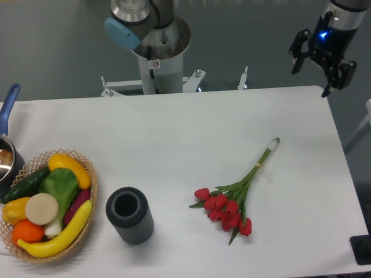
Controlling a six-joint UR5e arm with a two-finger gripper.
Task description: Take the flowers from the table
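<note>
The flowers, a bunch of red tulips with long green stems tied together, lie flat on the white table right of centre, heads toward the front and stem ends pointing to the back right. My gripper hangs high at the upper right, above the table's back right corner and well away from the bunch. Its black fingers are spread apart and hold nothing.
A dark grey ribbed cylinder vase stands left of the flowers. A wicker basket of fruit and vegetables sits at the front left. A blue-handled pot is at the left edge. The arm's base rises behind the table.
</note>
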